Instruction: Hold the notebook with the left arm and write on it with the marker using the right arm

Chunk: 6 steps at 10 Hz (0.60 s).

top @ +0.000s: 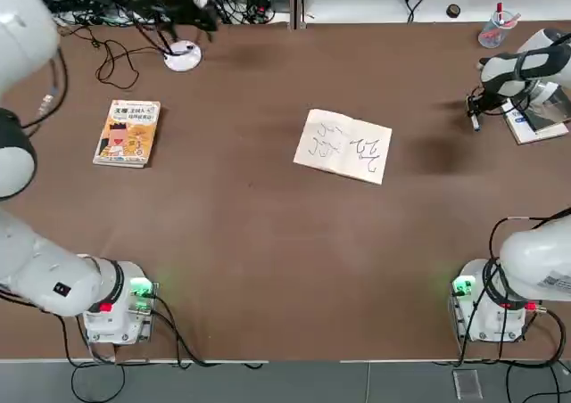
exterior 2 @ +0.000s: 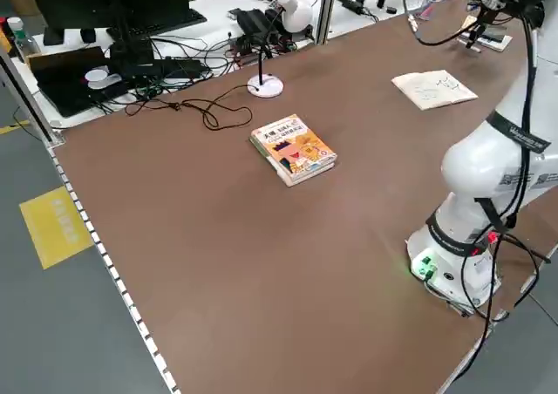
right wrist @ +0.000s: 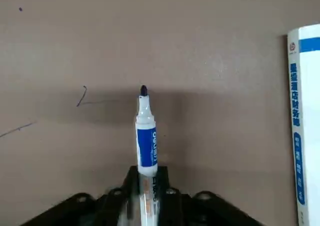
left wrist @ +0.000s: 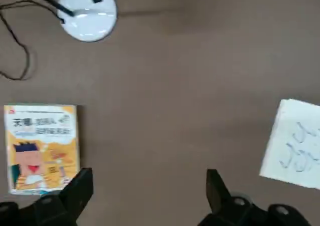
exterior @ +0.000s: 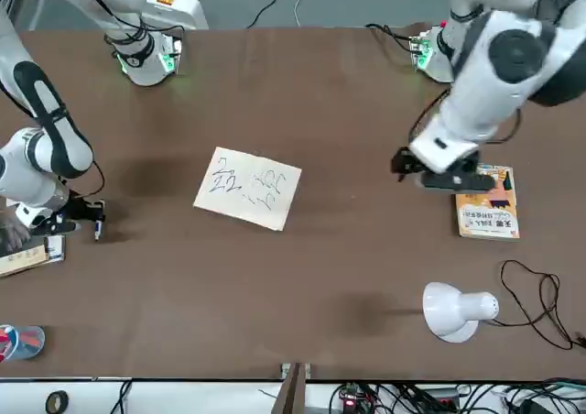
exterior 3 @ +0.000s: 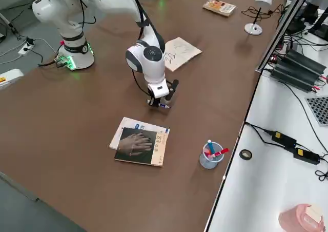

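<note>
— While the notebook (top: 343,145) lies flat mid-table w/ its scribbled page up, where do we have the arms?

— We've got the right gripper (right wrist: 145,178) at the table's right side, low over bare tabletop, just beside the grey-covered book (exterior 3: 139,146) and well apart from the notebook. Its fingers are clamped on the marker (right wrist: 147,136), tip uncapped and pointing outward.

— And the left?

— Our left gripper (left wrist: 147,188) hangs high over the far-left area, jaws spread, nothing between them. We see the orange-yellow book (top: 128,133) and the lamp base (top: 183,55) below it; it's not touching the notebook.
</note>
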### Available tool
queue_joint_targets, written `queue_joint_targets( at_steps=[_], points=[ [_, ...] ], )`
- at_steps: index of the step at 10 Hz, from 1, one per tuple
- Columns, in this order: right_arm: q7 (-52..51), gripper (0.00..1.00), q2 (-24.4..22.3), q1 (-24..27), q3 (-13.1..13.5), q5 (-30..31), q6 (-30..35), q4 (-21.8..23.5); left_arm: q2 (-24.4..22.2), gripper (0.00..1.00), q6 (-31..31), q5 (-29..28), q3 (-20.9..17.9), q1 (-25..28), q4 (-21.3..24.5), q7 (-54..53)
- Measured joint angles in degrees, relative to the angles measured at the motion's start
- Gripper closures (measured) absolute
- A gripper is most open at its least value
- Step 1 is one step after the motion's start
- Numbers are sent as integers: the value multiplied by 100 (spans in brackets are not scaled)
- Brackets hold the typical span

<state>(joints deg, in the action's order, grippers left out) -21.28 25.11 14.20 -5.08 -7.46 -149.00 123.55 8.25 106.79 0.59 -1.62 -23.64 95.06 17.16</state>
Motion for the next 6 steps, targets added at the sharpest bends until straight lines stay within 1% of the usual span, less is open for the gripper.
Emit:
queue_joint_targets(
  at_steps=[1, 2, 3, 4, 6],
  points=[
    [0, 64, 0, 0, 1, 0, 0, -2, -54, 0, -119, 1, 1, 196, -7, -247],
    [0, 50, 0, 0, 1, 0, 0, -3, -88, 0, -260, 7, -2, 394, -25, -484],
    [0, 41, 0, 0, 3, 0, 0, -4, -102, 0, -426, 13, -1, 573, -56, -646],
    [0, 29, 0, 0, 5, 0, 0, -4, -112, 0, -542, 14, 1, 734, -84, -764],
    [1, 13, -1, 2, 10, 0, 6, -5, -133, 0, -631, 14, -3, 941, -154, -943]
  ],
)
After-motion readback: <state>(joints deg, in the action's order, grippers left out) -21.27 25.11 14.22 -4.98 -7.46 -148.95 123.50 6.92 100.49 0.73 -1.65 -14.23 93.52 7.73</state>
